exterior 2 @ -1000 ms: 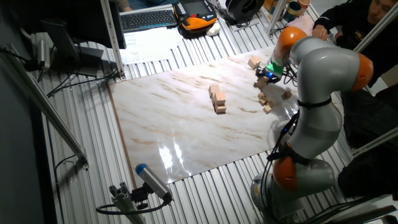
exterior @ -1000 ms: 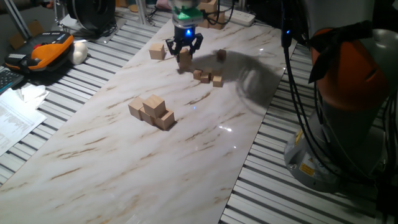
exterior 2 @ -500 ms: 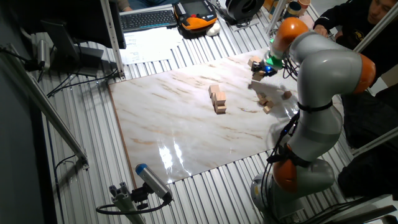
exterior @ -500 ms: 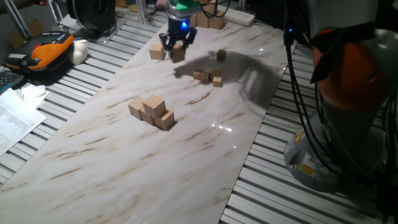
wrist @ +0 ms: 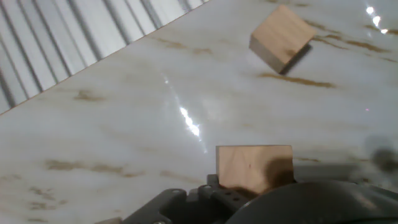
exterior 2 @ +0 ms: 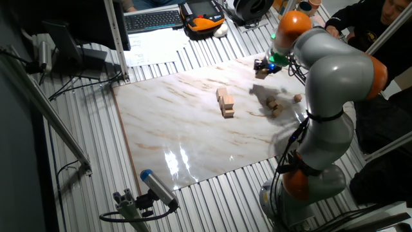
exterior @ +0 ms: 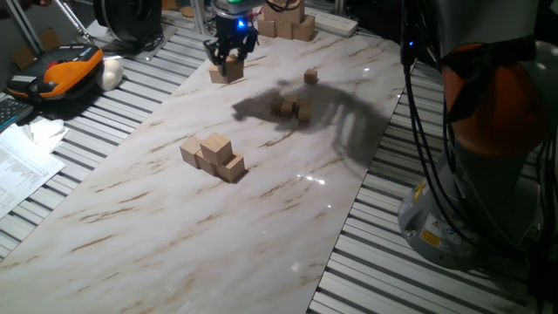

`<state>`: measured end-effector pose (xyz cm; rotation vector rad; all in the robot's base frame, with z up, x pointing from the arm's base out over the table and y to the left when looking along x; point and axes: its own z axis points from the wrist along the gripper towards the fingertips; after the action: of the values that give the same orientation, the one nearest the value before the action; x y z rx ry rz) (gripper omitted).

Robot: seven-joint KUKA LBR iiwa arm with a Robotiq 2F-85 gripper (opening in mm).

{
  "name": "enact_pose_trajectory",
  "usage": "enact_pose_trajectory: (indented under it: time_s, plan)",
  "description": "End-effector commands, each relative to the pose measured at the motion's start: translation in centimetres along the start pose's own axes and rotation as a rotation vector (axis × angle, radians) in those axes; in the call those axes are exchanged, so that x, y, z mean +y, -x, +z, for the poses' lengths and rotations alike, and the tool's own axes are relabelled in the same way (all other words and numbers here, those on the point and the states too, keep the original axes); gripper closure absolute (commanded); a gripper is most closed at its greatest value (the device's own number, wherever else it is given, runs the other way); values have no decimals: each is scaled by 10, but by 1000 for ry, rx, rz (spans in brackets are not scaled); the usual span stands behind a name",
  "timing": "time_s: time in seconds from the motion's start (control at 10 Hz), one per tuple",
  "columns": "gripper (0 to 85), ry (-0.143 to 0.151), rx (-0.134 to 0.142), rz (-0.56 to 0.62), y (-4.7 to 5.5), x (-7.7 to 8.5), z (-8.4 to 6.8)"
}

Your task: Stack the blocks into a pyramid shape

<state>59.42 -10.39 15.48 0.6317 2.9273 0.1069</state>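
My gripper (exterior: 228,52) hangs over the far left part of the marble table, shut on one tan block (wrist: 254,167). In the hand view that block fills the bottom centre between the jaws. Just below and beside the gripper, a loose block (exterior: 225,73) lies on the table near the edge; it is the same block (wrist: 281,38) at the upper right of the hand view. Mid-table stands the partial pyramid (exterior: 214,155): a row of three blocks with one on top. The other fixed view shows the gripper (exterior 2: 262,66) and the pyramid (exterior 2: 225,103).
Much smaller tan cubes (exterior: 289,108) lie in the arm's shadow, with another (exterior: 309,78) farther back. A pile of bigger pale blocks (exterior: 284,21) sits at the far end. An orange device (exterior: 65,70) and papers lie left of the marble slab (exterior: 261,235), on ribbed metal.
The gripper has lifted a block from beside the small cubes and carried it left and away, ending above the loose block near the table's far left edge.
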Motion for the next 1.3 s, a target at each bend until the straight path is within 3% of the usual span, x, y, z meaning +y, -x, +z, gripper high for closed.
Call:
enact_pose_trajectory:
  time_s: [0.0, 0.2, 0.5, 0.9, 1.2]
  plan:
    - [850, 4, 0, -12, -12, 25, 0]
    - [850, -19, -16, -13, -25, 46, 4]
    - [850, -45, -38, -34, -25, 46, 4]
    - [850, 43, 12, -307, -25, 46, 4]
    - [850, 116, 24, -434, -25, 46, 4]
